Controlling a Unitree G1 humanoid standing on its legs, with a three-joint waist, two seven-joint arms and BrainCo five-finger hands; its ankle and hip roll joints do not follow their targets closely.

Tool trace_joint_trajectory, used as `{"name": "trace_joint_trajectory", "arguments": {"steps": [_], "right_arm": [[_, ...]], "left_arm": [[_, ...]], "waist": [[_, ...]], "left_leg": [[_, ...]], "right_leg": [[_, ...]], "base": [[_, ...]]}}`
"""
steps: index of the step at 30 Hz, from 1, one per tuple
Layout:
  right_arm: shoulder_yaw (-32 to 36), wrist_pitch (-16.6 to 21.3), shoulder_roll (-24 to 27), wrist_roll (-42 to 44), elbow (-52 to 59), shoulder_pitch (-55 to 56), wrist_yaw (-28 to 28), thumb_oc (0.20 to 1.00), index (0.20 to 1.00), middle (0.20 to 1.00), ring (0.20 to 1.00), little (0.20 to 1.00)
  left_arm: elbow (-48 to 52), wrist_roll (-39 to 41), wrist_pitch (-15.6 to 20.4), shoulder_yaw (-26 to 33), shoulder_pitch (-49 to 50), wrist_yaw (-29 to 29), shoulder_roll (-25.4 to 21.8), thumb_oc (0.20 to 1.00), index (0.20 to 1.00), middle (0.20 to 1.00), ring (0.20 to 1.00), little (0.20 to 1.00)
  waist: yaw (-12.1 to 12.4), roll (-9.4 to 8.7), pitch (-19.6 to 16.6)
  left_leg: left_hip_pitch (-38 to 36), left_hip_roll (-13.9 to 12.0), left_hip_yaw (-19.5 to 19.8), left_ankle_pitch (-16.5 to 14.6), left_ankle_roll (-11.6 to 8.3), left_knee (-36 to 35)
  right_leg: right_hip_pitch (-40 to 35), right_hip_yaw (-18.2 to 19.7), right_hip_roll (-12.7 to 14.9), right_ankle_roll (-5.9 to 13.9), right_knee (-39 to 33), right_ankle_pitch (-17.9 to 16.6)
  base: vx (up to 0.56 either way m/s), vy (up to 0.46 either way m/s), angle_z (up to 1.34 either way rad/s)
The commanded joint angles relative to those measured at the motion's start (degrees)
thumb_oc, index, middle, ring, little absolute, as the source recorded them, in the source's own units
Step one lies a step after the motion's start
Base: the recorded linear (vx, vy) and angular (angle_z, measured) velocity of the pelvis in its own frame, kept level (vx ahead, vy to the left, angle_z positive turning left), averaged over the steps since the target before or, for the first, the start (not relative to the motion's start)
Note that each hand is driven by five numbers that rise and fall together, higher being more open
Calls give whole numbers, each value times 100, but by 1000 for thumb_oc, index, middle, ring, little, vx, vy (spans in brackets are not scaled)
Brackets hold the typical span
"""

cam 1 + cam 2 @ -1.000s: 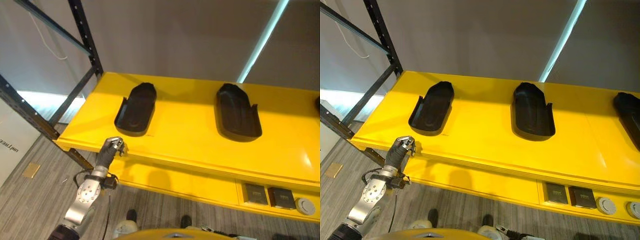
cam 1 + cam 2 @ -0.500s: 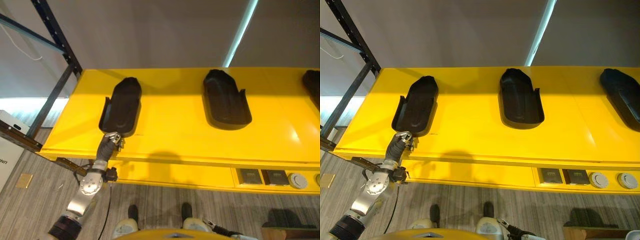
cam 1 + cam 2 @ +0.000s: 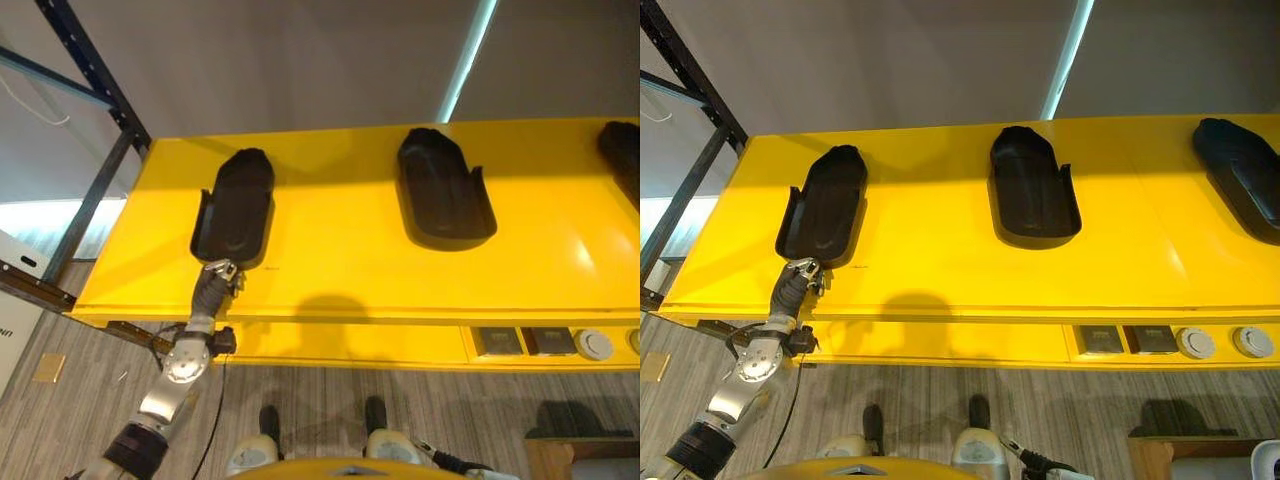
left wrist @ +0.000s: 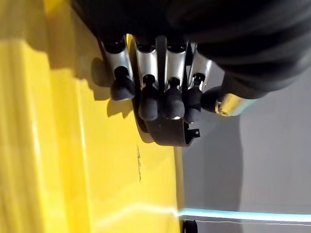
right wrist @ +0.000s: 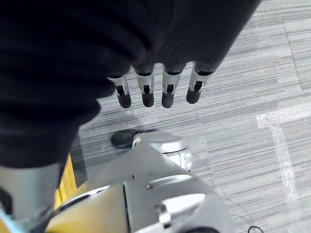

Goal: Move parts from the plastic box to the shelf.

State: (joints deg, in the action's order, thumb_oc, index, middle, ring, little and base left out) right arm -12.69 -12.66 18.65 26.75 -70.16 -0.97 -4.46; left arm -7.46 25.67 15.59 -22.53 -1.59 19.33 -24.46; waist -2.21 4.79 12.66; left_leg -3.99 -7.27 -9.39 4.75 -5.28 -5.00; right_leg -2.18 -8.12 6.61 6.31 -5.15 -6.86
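Fingers (image 4: pixel 148 97) of the left hand (image 3: pixel 217 276) are curled closed and side by side, with nothing between them and the thumb; their dark tips sit just at the near end of a black part, and whether they touch it cannot be told. Those of the right hand (image 5: pixel 155 87) hang straight and loose, holding nothing, above grey striped floor (image 5: pixel 252 97).

Largest in the scene is a wide yellow shelf (image 3: pixel 340 250), which runs across the head views, with a grey wall (image 3: pixel 300 60) behind it. A dark metal rack frame (image 3: pixel 95 120) rises at its left end. Along the shelf's front edge at the right sit two small dark squares (image 3: pixel 1102 340) and two pale round discs (image 3: pixel 1196 343).

Three black parts lie on the shelf, well apart from one another, each a long shallow tray shape with raised sides. The left part (image 3: pixel 235 208) lies near the shelf's left end, directly beyond the left hand. The middle part (image 3: pixel 442 190) lies near the centre. The right part (image 3: pixel 1238 175) lies at the right edge of the view.
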Motion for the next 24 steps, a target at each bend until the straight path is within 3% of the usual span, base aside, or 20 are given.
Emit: {"name": "trace_joint_trajectory", "arguments": {"steps": [1, 15, 19, 22, 24], "right_arm": [[-164, -73, -101, -221, -9, 90, 73, 1000, 1000, 1000, 1000, 1000], [-140, -26, -86, -360, -1, 193, -30, 1000, 1000, 1000, 1000, 1000], [-135, -22, -108, -305, -47, 138, -92, 1000, 1000, 1000, 1000, 1000], [-121, -27, -134, -129, -110, 34, -165, 1000, 1000, 1000, 1000, 1000], [-139, -35, -144, -35, -110, -23, -178, 1000, 1000, 1000, 1000, 1000]], "left_arm": [[-38, -120, 207, 113, -619, 131, 11, 200, 200, 200, 200, 200], [-247, -144, 66, 262, -696, 184, 46, 200, 200, 200, 200, 200], [-245, -701, 602, 252, -433, 756, -34, 200, 200, 200, 200, 200], [-309, -1542, 899, 289, -24, 1653, -159, 200, 200, 200, 200, 200], [-510, -1845, 840, 284, 160, 1900, -195, 200, 200, 200, 200, 200]], "waist": [[-112, -171, 217], [-167, -182, 181], [-49, -206, 109], [165, -235, 34], [259, -254, 6]], "left_leg": [[22, -49, -170, -584, -1, 0], [-54, -72, -223, -601, -9, 0], [-94, -28, -164, -642, 0, 0], [-126, 0, -39, -673, 6, 0], [-129, 8, 27, -671, 3, 0]], "right_leg": [[-420, 46, -58, -145, 15, 925], [-478, 101, -72, -140, 15, 964], [-552, 29, -55, -141, 15, 991], [-649, -120, -35, -156, 15, 1015], [-695, -183, -33, -169, 15, 1027]], "base": [[36, -3, -6], [-8, -1, -5], [-78, -14, 3], [-106, -41, 12], [-88, -46, 13]]}}
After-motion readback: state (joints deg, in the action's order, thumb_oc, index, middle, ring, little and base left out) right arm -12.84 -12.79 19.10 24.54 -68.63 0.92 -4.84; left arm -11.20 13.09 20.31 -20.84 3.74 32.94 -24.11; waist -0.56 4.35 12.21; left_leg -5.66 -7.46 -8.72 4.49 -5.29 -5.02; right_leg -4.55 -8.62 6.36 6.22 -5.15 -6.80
